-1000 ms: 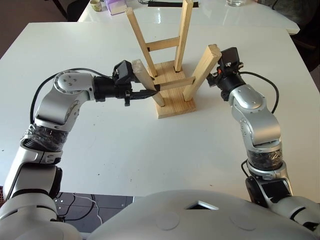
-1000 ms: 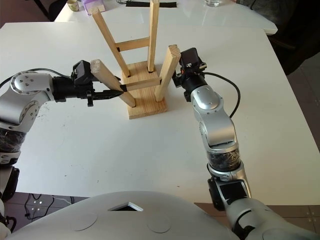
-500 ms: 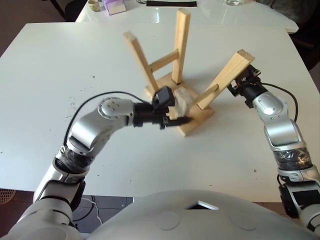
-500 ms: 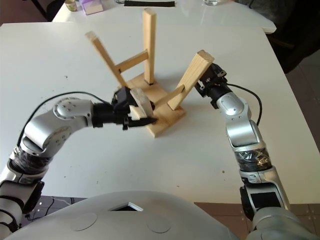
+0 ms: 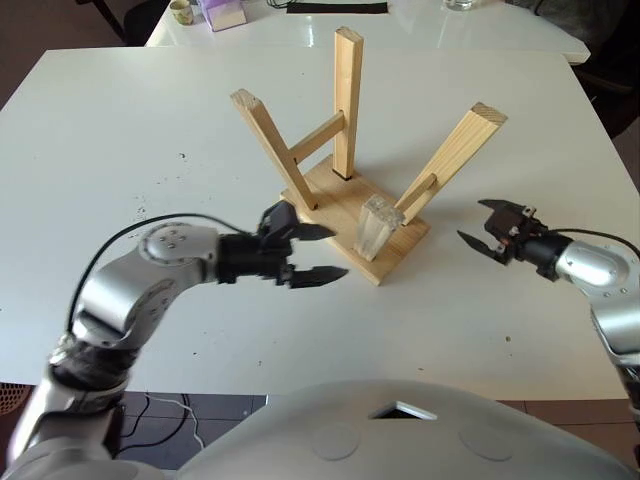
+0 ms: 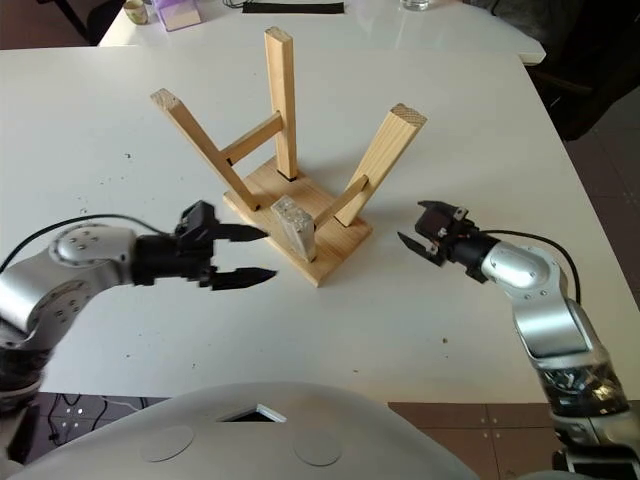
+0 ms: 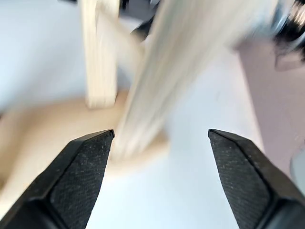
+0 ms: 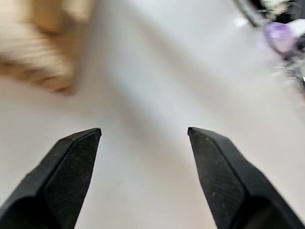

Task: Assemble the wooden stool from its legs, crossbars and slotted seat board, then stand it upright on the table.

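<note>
The wooden stool (image 5: 350, 215) rests upside down on the white table (image 5: 120, 130), its seat board (image 5: 330, 190) flat and its legs pointing up and splayed outward. Crossbars join the legs. One leg (image 5: 374, 226) at the near corner looks short from here. My left gripper (image 5: 322, 251) is open just left of that near corner, apart from the wood. In the left wrist view its dark fingers (image 7: 81, 167) frame the blurred stool. My right gripper (image 5: 482, 226) is open to the right of the stool, apart from it, above bare table (image 8: 143, 157).
At the table's far edge stand a small cup (image 5: 181, 11), a purple box (image 5: 222, 12) and a dark flat object (image 5: 336, 7). The table edges lie to the left, right and near me.
Both grippers have let go of the stool legs and pulled back toward me. The stool has turned a little and settled on its seat board. The head view has barely shifted.
</note>
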